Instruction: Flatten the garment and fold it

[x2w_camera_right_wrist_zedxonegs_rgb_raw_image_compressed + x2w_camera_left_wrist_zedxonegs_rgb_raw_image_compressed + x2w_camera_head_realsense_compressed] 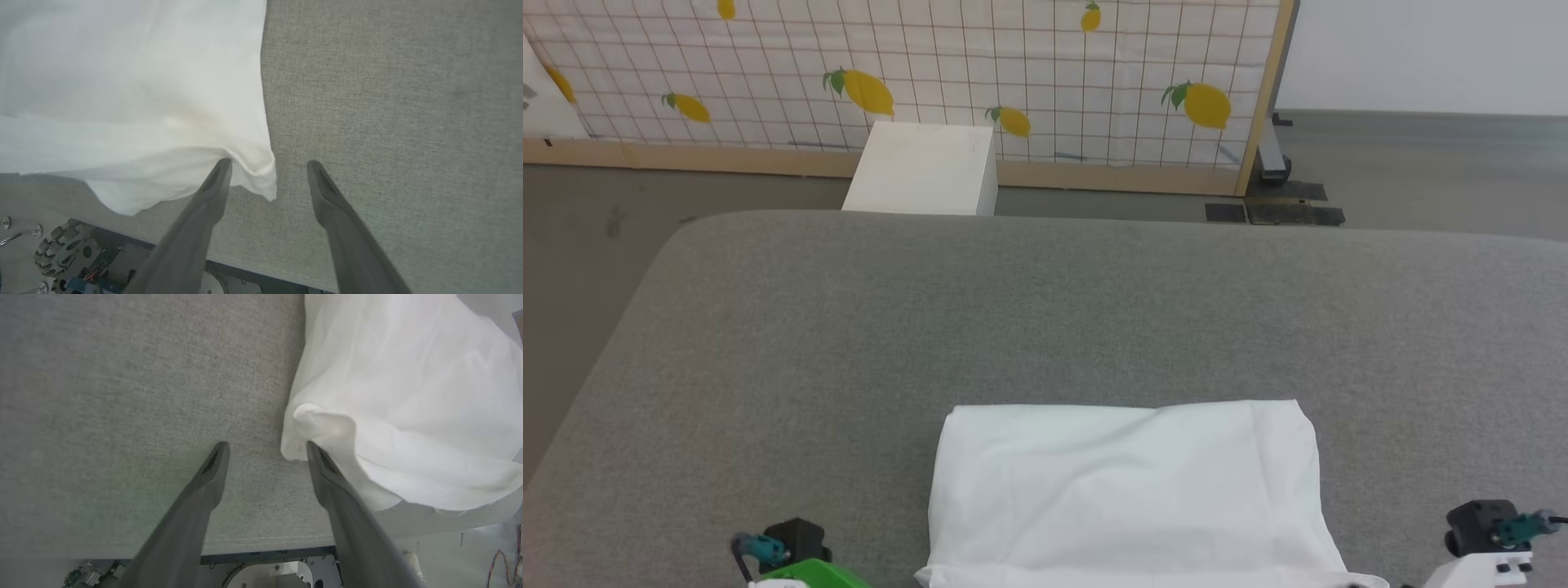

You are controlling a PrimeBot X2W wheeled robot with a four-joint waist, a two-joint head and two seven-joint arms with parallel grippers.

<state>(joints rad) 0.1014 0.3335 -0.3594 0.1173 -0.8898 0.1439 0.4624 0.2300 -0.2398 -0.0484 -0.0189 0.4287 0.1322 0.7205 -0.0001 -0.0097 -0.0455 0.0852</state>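
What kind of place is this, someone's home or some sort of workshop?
Likely a robot test space dressed to look homely: a free-standing lemon-print screen in a wooden frame, a plain grey floor, and a white garment laid on a grey fabric-covered surface.

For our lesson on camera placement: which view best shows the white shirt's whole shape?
The head view: the shirt lies as a nearly whole rectangle on the grey surface. The wrist views each show one corner, close up.

Lab-like test space: lemon-print partition (931, 49), grey padded worktable (1045, 310), bare floor (1421, 163).
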